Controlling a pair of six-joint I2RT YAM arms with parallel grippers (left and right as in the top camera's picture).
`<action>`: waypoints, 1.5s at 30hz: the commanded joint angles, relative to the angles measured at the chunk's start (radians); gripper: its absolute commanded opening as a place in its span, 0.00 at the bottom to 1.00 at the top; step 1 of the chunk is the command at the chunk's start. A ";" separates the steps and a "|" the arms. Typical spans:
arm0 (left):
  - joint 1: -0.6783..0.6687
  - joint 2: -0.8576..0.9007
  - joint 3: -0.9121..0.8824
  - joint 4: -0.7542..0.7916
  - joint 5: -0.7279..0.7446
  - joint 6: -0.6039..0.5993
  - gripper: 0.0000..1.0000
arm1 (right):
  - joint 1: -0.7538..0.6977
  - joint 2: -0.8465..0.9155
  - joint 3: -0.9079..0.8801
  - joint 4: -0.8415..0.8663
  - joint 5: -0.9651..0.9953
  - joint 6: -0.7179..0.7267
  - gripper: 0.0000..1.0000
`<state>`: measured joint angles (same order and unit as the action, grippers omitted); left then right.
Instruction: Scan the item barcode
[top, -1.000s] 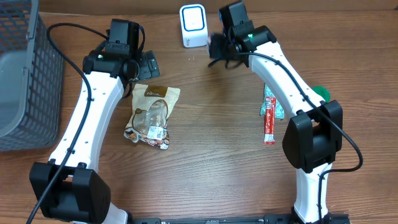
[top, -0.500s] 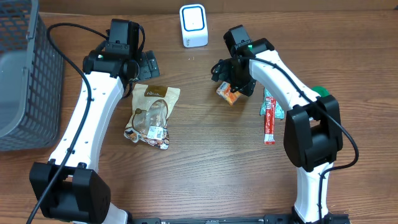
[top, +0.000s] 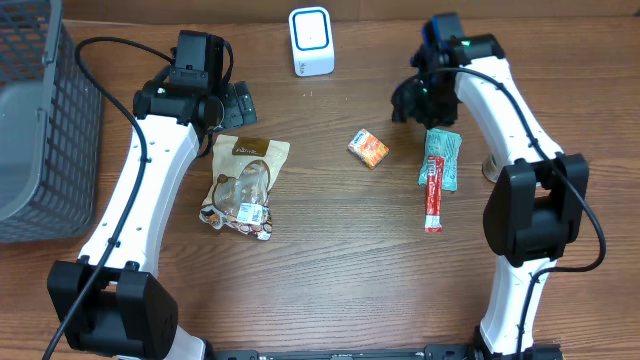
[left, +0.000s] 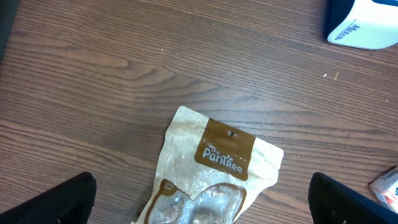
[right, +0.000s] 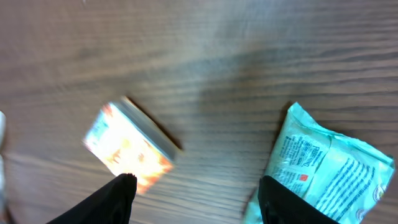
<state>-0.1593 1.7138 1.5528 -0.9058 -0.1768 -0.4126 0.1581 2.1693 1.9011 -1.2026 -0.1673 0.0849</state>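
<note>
A small orange box (top: 368, 148) lies loose on the wooden table, right of centre, and shows blurred in the right wrist view (right: 127, 148). My right gripper (top: 408, 103) (right: 196, 196) hovers open just up and right of it, holding nothing, between the box and a teal packet (top: 443, 158) (right: 329, 168). The white barcode scanner (top: 311, 42) (left: 367, 25) stands at the back centre. My left gripper (top: 228, 102) (left: 199, 208) is wide open above the top of a tan snack pouch (top: 243, 185) (left: 217, 162), not touching it.
A red stick pack (top: 433, 195) lies beside the teal packet, partly over its edge. A grey mesh basket (top: 30, 130) fills the far left. The orange box shows at the right edge of the left wrist view (left: 388, 186).
My right gripper brought the orange box down from near the scanner, let it go on the table, and moved up and right toward the teal packet. The left arm has not moved.
</note>
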 joint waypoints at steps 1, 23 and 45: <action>0.002 -0.001 0.013 0.001 -0.006 -0.006 1.00 | 0.015 -0.005 -0.104 0.042 -0.142 -0.227 0.66; 0.002 -0.001 0.013 0.001 -0.006 -0.006 1.00 | 0.079 -0.028 -0.220 0.397 -0.213 -0.200 0.04; 0.002 -0.001 0.013 0.001 -0.006 -0.006 1.00 | 0.351 0.206 -0.056 1.242 0.808 -0.172 0.04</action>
<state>-0.1593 1.7138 1.5528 -0.9058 -0.1768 -0.4126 0.5350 2.3020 1.8328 -0.0162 0.6003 -0.0792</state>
